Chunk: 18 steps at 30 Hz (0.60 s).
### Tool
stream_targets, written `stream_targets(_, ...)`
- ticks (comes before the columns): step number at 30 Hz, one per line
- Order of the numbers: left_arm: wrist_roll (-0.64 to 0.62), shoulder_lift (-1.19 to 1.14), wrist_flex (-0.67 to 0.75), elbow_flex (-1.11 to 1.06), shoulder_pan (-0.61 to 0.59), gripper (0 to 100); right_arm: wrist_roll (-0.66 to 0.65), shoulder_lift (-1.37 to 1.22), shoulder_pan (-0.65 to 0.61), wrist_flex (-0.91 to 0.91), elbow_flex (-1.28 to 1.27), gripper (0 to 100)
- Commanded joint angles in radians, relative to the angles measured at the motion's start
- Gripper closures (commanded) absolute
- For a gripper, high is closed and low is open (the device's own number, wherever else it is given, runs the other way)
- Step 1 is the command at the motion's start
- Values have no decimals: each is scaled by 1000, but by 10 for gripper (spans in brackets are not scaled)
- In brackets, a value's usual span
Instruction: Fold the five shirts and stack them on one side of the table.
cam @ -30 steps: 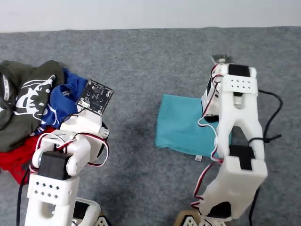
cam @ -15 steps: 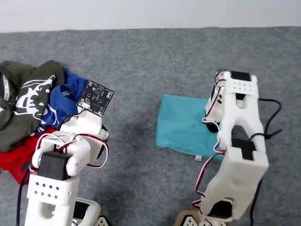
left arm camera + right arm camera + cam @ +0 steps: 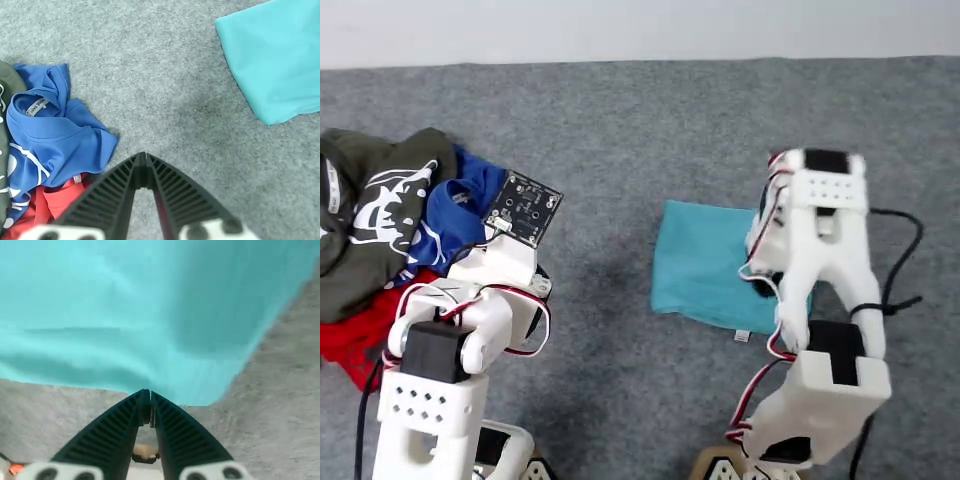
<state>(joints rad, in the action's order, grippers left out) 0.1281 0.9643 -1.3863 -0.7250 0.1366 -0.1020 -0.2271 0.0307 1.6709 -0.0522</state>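
A teal shirt (image 3: 700,265) lies folded flat on the grey carpet right of centre. My right arm (image 3: 820,230) stands over its right part. In the right wrist view my right gripper (image 3: 145,394) is shut, its tips at the edge of the teal shirt (image 3: 150,305). At the far left an olive shirt (image 3: 380,210), a blue shirt (image 3: 450,215) and a red shirt (image 3: 355,335) lie crumpled in a pile. My left gripper (image 3: 145,157) is shut above bare carpet beside the blue shirt (image 3: 55,135), holding nothing.
Grey carpet (image 3: 600,130) covers the table up to a white wall at the back. The left arm's base (image 3: 430,400) and the right arm's base (image 3: 810,420) stand at the near edge. Open carpet lies between the pile and the teal shirt.
My right arm has drawn back toward its base over the teal shirt, which stays where it was. The left arm and the pile have not moved.
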Motion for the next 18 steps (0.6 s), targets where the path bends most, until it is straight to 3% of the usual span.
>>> stream_targets(1, 8, 18, -6, 7, -6, 995, 5, 62, -33, -130, -163, 989)
stream_targets(7, 8, 18, -8, 7, -6, 995, 2, 64, -36, -363, -368, 989)
stream_targets(12, 8, 20, -9, 10, -11, 996, 2, 88, -84, -266, -256, 989)
stream_targets(18, 8, 20, 9, 45, -199, 996, 9, 113, -203, -97, -12, 989)
